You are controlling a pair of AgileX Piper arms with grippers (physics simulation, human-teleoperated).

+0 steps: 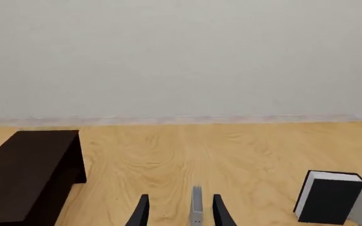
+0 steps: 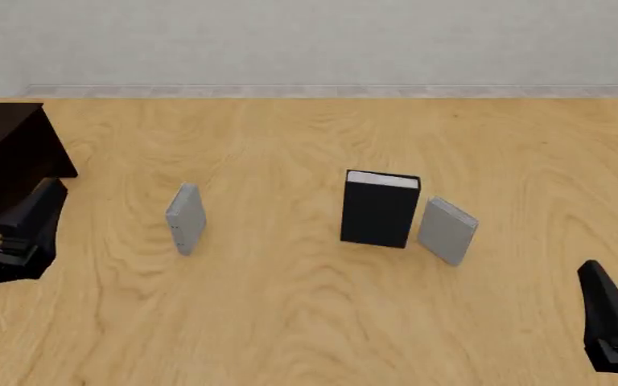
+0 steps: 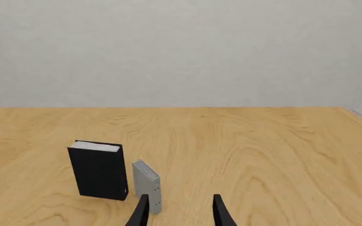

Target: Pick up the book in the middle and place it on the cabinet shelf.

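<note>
The thick black book [image 2: 380, 211] with white page edges stands upright mid-table, between two thin light-grey books [image 2: 186, 219] [image 2: 447, 230]. It also shows in the left wrist view [image 1: 329, 197] and the right wrist view [image 3: 99, 172]. The dark brown cabinet shelf [image 2: 6, 149] stands at the far left and also shows in the left wrist view [image 1: 30, 172]. My left gripper [image 1: 181, 214] is open and empty, near the cabinet, well short of the left grey book [image 1: 197, 205]. My right gripper [image 3: 179, 214] is open and empty, near the front right, short of the right grey book [image 3: 147, 187].
The wooden table [image 2: 309, 322] runs back to a pale wall [image 2: 309, 40]. The right grey book leans close beside the black book. The left arm [image 2: 25, 225] sits just in front of the cabinet; the right arm [image 2: 610, 318] is at the front right corner.
</note>
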